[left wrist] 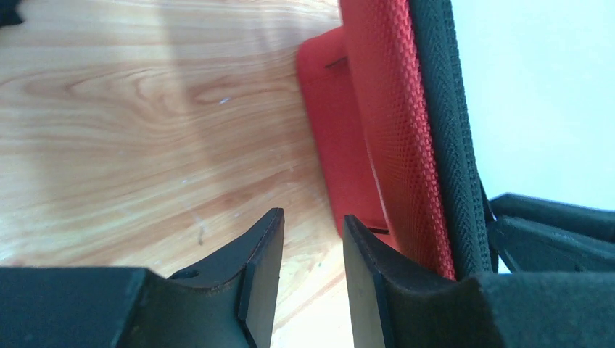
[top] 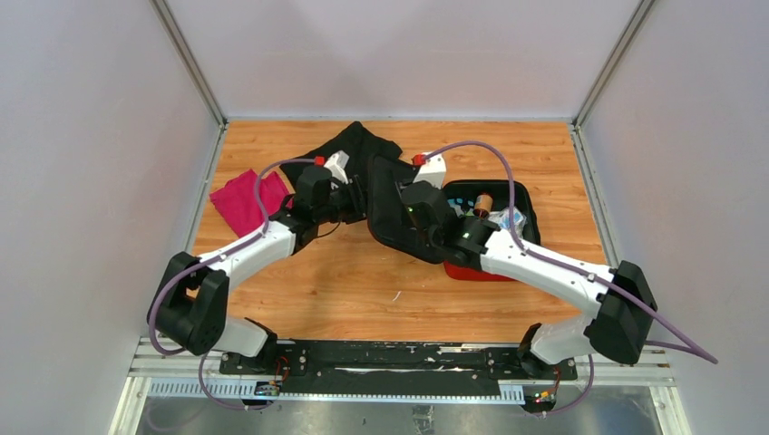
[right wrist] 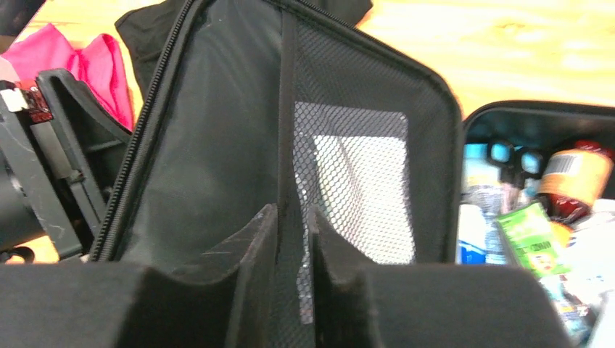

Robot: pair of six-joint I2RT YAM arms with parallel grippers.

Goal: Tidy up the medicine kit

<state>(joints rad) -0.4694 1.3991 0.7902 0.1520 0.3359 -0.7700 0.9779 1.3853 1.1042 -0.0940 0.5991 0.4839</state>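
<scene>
The medicine kit [top: 473, 271] lies open at the right of the table, its red base full of small items. Its lid [top: 388, 227] stands tilted upright, with the black lining [right wrist: 210, 145] and the mesh pocket [right wrist: 355, 167] facing my right gripper [right wrist: 294, 214]. That gripper's jaws stand a narrow gap apart right against the lining's centre strip, and nothing is clearly held. My left gripper [left wrist: 312, 225] is open beside the lid's red outer face [left wrist: 384, 109]. Only bare table shows between its fingers. In the top view the left gripper [top: 361, 201] and right gripper [top: 403, 217] flank the lid.
A magenta cloth [top: 240, 199] lies at the left and a black cloth [top: 358, 145] behind the lid. Inside the base are a brown bottle [right wrist: 576, 177], a green packet [right wrist: 533, 239] and several other packs. White walls close in the table.
</scene>
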